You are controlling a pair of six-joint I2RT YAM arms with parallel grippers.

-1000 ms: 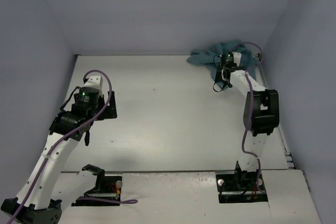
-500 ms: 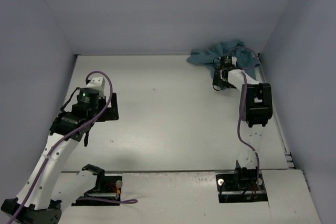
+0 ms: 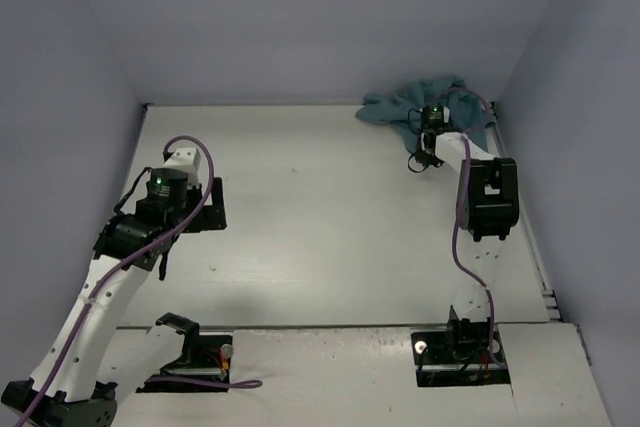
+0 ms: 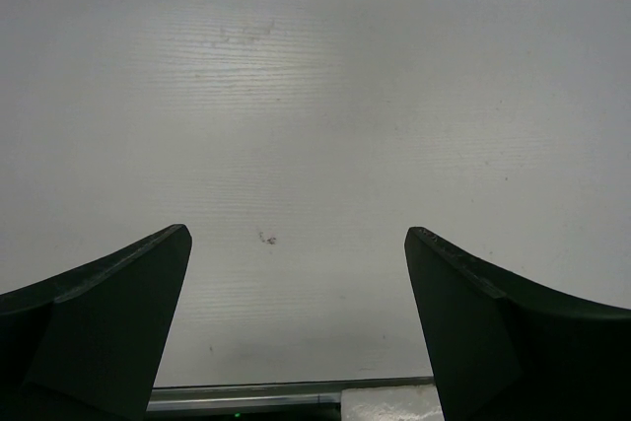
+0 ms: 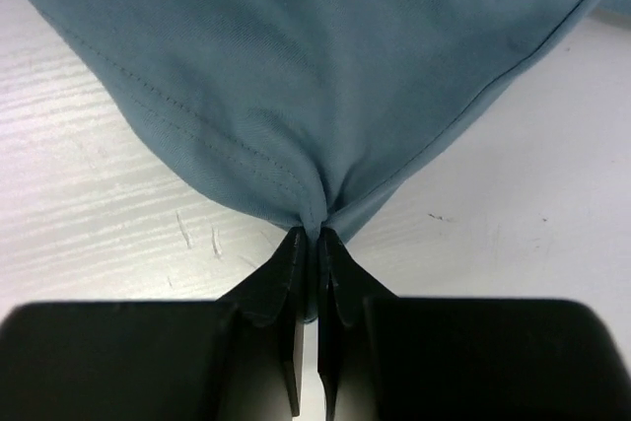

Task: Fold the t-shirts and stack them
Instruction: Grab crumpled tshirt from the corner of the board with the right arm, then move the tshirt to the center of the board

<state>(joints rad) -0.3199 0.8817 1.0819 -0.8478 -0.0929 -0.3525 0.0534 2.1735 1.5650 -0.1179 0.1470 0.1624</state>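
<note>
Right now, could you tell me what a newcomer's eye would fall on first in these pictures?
The teal t-shirt, bunched in the far right corner of the white table, is the largest patch of colour. The right hand is shut on a pinch of its stitched edge. The left hand hangs open over the table on the left, holding nothing.

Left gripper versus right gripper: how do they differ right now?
The black left gripper stands wide open; the black right gripper is shut. The left gripper holds nothing, above the white table; the right gripper pinches a fold of the teal cloth t-shirt by its stitched hem. The left gripper is at the table's left; the right gripper in its far right corner. Both have black fingers.
</note>
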